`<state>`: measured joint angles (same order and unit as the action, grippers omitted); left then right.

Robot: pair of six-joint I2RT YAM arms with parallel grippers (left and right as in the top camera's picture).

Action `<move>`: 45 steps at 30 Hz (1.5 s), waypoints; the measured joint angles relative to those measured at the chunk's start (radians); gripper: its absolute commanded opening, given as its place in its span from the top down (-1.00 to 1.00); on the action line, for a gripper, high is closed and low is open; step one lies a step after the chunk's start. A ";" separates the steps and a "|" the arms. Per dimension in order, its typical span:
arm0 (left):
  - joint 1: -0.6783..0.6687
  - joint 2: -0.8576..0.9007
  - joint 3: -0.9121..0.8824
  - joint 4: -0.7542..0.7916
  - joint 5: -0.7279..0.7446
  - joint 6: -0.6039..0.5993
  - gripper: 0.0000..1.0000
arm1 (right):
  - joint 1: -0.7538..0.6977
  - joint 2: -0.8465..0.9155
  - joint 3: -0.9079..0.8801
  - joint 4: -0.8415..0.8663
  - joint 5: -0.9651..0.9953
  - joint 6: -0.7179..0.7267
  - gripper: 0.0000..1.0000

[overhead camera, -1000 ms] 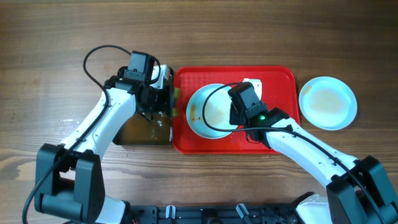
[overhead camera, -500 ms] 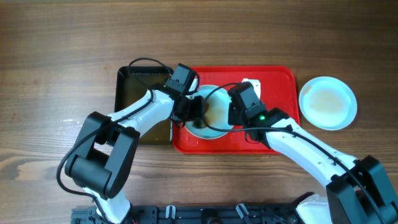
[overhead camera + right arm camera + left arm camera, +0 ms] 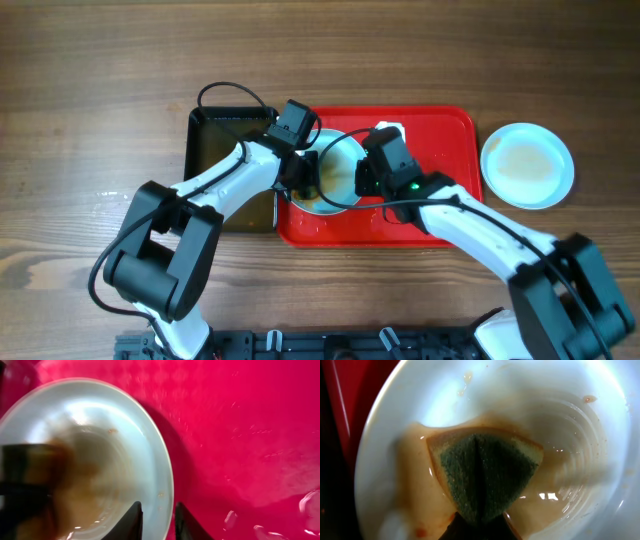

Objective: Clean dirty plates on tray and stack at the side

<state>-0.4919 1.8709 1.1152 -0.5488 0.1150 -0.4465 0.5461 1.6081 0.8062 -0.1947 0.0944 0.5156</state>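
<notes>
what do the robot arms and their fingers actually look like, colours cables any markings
Both the left arm and right arm have smooth white rounded link shells joined by chunky black joints, ending in boxy black wrist units. A thin black cable loops off each wrist. A small green light glows on the right one. The fingers look dark and slim; no lettering is readable.

The table (image 3: 100, 80) bears red tray (image 3: 452, 124), black tub (image 3: 208, 142), 1 plate (image 3: 527, 165).

I have the left arm (image 3: 215, 185) stretched rightward, the left gripper (image 3: 305, 180) tipped down and clamped on the sponge (image 3: 482, 475). The right arm (image 3: 470, 225) reaches leftward, the right gripper (image 3: 362, 185) pinching the plate (image 3: 100, 435) rim.
</notes>
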 measured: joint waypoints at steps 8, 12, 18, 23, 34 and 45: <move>0.000 -0.005 0.005 -0.051 -0.050 0.000 0.92 | -0.082 0.029 0.000 -0.032 -0.016 0.007 0.72; 0.000 -0.007 0.006 -0.066 -0.080 0.000 0.92 | -0.083 0.030 0.000 -0.028 -0.044 0.008 0.49; -0.001 -0.018 0.008 -0.088 -0.103 0.000 0.92 | -0.083 0.030 0.000 0.019 -0.062 -0.004 0.15; 0.009 -0.161 -0.009 -0.118 -0.138 0.005 0.92 | -0.083 0.030 0.000 0.084 -0.112 -0.058 0.13; 0.189 -0.240 -0.017 -0.159 -0.182 0.015 0.92 | -0.083 0.066 0.000 0.016 -0.158 -0.087 0.32; 0.192 -0.136 -0.078 -0.121 -0.154 0.126 0.92 | -0.083 0.086 0.001 -0.015 -0.149 -0.090 0.91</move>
<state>-0.2996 1.7351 1.0374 -0.6701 -0.0395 -0.3202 0.4633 1.6939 0.8074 -0.2100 -0.0544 0.4252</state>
